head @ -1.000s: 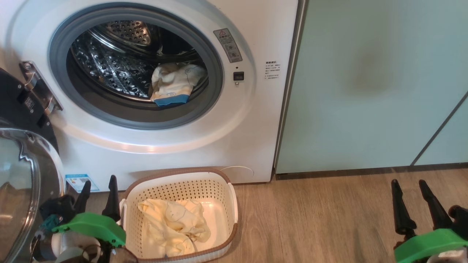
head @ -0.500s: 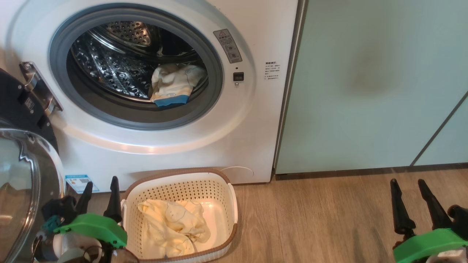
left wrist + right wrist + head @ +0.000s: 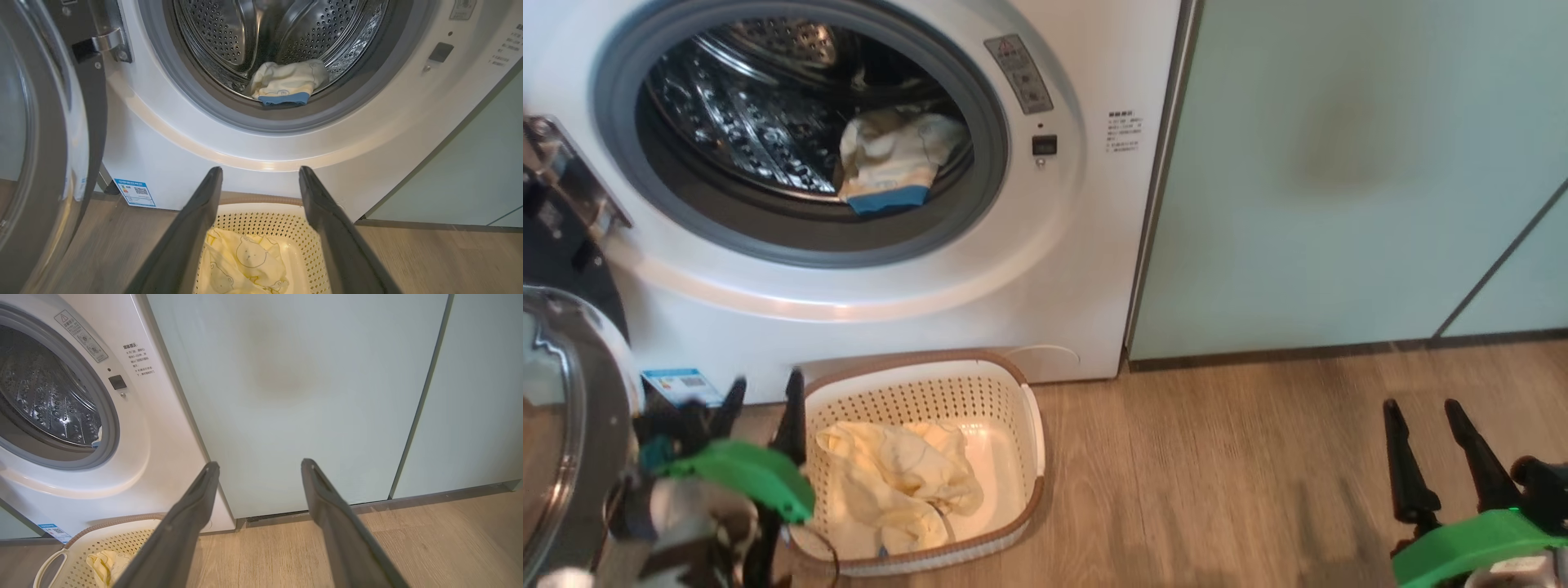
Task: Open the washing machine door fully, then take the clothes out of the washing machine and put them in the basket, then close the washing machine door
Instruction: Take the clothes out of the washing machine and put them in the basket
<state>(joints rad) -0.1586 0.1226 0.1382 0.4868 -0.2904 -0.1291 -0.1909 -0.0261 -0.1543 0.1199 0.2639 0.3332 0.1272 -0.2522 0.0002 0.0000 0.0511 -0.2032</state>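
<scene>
Head view: my left end effector (image 3: 765, 390), fingers apart and empty, hangs beside the basket (image 3: 915, 394), which holds one cream garment (image 3: 890, 482). My right end effector (image 3: 1420, 406), likewise spread and empty, hovers above the floor (image 3: 1217, 474). A second garment (image 3: 886, 167) lies inside the washing machine (image 3: 866, 327) drum; the washing machine door (image 3: 556, 425) stands open at left.

The wooden floor (image 3: 1217, 482) carries the basket (image 3: 931, 396) before the washing machine (image 3: 890, 335).
</scene>
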